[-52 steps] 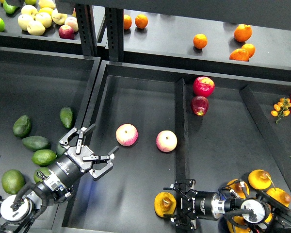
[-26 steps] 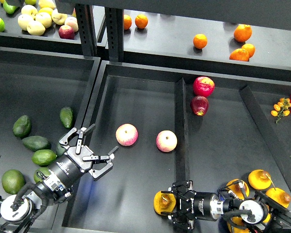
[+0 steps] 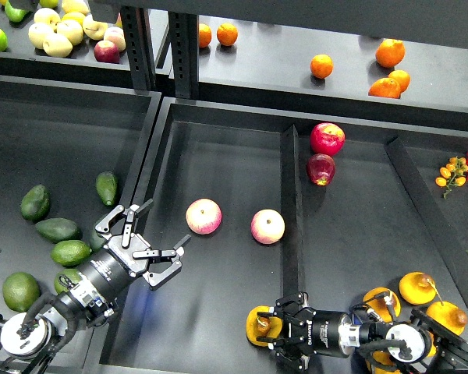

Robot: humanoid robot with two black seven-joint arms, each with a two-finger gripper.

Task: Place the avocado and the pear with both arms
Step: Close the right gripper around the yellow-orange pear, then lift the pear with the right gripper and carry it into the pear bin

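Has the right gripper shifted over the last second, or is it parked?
Yes. The right gripper, closed around the pear, has slid down toward the tray's near edge and slightly left, judged against the fixed divider.

My view is evenly and fairly brightly lit from above; the dark tray floor carries a soft sheen rather than hard glare. Shadows are short and diffuse — a faint one sits under each apple, tight against the fruit. A small bluish glow lies on the floor just below my left gripper. The oranges on the rear shelf look saturated but not blown out. Focus is sharp across the middle; my right gripper is dark against the dark floor, so its detail is hard to read — no motion blur. Straight edges bend slightly towards the corners.
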